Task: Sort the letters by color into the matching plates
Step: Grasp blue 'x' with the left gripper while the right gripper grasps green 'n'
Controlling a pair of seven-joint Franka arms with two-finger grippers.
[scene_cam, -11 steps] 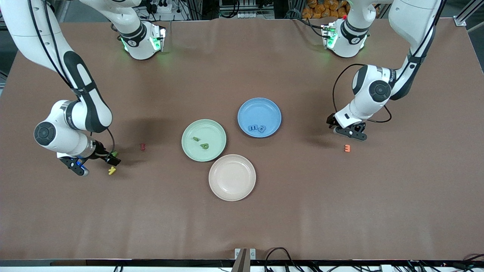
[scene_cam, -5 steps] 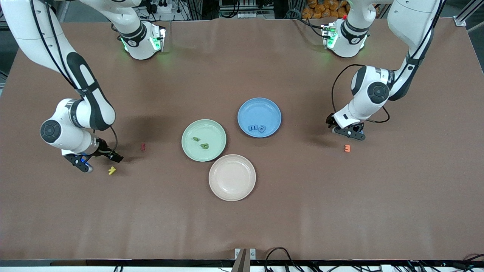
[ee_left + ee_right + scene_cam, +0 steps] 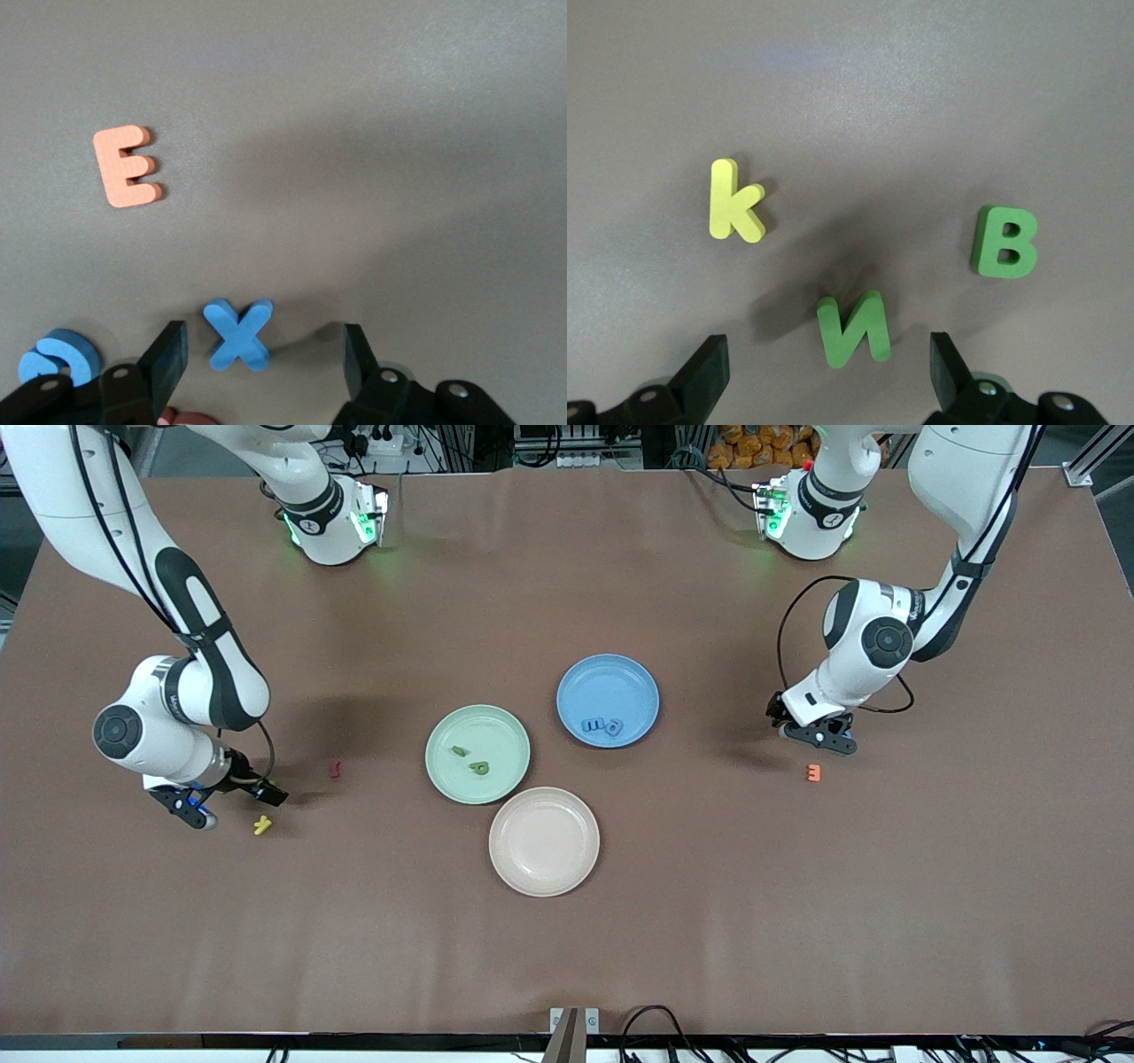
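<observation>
While both grippers, left gripper (image 3: pixel 266 354) around blue X (image 3: pixel 238 334), right gripper (image 3: pixel 830 359) around green N (image 3: pixel 852 328), stand open, closing off-centre could skid either letter.

The brown table (image 3: pixel 567 948) bears three plates (image 3: pixel 477 754); loose letters (image 3: pixel 262 825) lie toward both ends.

The right gripper (image 3: pixel 830 372) hangs low over the brown table (image 3: pixel 904 97) with its two dark fingers (image 3: pixel 707 374) spread wide apart. A green letter N (image 3: pixel 852 328) lies flat between the fingers, touching neither of them. A yellow letter K (image 3: pixel 733 201) lies ahead of the gripper, out past one finger. A green letter B (image 3: pixel 1005 243) lies ahead of the other finger, just outside the gap. All three letters lie apart from one another.
</observation>
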